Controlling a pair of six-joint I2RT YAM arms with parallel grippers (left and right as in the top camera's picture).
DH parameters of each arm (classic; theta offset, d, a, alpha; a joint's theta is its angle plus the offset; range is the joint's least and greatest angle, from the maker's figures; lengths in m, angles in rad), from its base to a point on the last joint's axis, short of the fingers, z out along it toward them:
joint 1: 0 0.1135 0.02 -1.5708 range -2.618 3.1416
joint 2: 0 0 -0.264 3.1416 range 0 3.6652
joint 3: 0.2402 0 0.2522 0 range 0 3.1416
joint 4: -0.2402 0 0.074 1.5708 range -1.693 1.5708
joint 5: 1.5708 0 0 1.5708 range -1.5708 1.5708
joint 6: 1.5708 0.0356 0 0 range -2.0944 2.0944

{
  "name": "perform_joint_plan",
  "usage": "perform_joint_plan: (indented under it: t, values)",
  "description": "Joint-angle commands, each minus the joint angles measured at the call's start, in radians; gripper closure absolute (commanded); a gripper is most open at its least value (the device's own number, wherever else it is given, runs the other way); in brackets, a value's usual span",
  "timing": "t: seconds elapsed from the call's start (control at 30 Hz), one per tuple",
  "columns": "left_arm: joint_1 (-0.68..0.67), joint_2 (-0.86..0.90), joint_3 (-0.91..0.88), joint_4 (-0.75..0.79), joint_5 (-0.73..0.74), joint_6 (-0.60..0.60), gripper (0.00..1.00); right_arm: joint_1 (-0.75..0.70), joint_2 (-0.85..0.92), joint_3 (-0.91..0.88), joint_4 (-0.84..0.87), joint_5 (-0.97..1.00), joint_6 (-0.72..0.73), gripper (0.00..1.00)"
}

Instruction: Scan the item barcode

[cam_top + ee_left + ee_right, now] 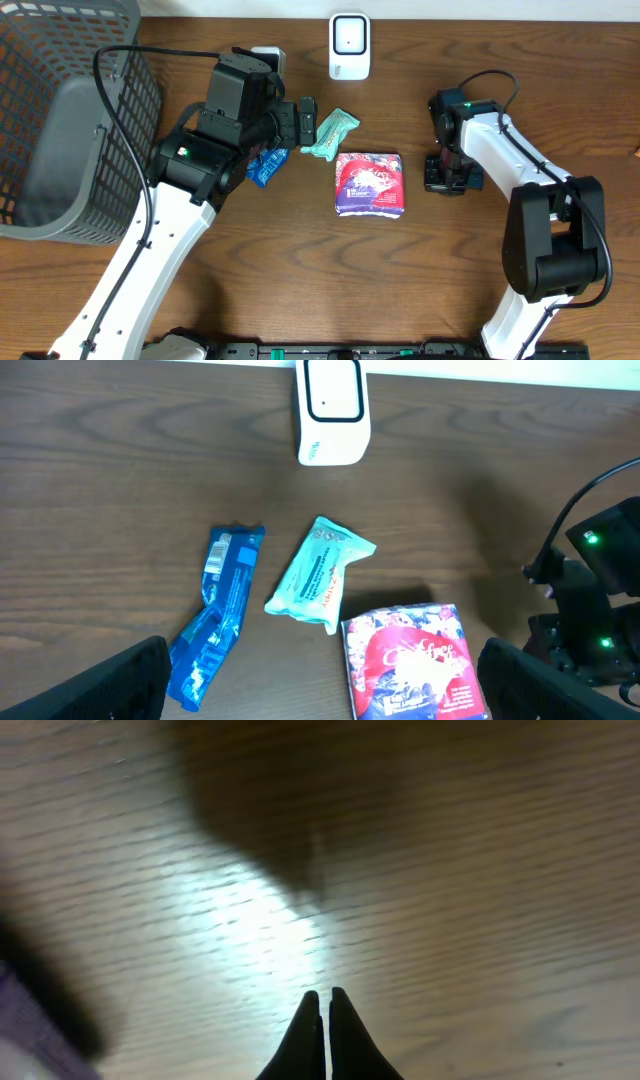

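Left claw [300, 122] spread wide, empty, above tabletop [450, 290]. Right claw [325, 1010] pinched shut, holding nothing, tips near bare wood. Grey basket [60, 120] at far left edge. Red-purple pouch [370, 183] lies flat mid-tabletop, between arms. Blue wrapper [215, 615] and teal packet [320, 575] side by side, just left of pouch. White scanner [349, 45] upright at rear edge, well apart from pouch.

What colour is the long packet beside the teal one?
The long packet is shiny blue, best seen in the left wrist view.

White-shelled arms [150, 255] with black joints, looping black cables [490, 72], green lights [184, 151].
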Motion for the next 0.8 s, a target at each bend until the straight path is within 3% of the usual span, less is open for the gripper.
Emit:
perform_joint_plan:
  t: [0.0, 0.07, 0.27, 0.4, 0.77]
  values:
    - [0.003, 0.003, 0.019, -0.002, -0.013, -0.005, 0.02, 0.007, -0.043, 0.05, -0.012, -0.047, -0.021, 0.99]
    - [0.003, 0.003, 0.019, -0.002, -0.013, -0.005, 0.02, 0.023, -0.072, 0.082, -0.016, -0.069, -0.037, 0.99]
    - [0.003, 0.003, 0.019, -0.002, -0.013, -0.005, 0.02, 0.103, -0.136, 0.135, 0.015, -0.11, -0.059, 0.85]
    - [0.003, 0.003, 0.019, -0.002, -0.013, -0.005, 0.02, 0.138, -0.13, 0.111, 0.014, -0.132, -0.042, 0.98]
    - [0.003, 0.003, 0.019, -0.002, -0.013, -0.005, 0.02, 0.151, -0.124, -0.098, 0.257, -0.265, -0.015, 0.99]
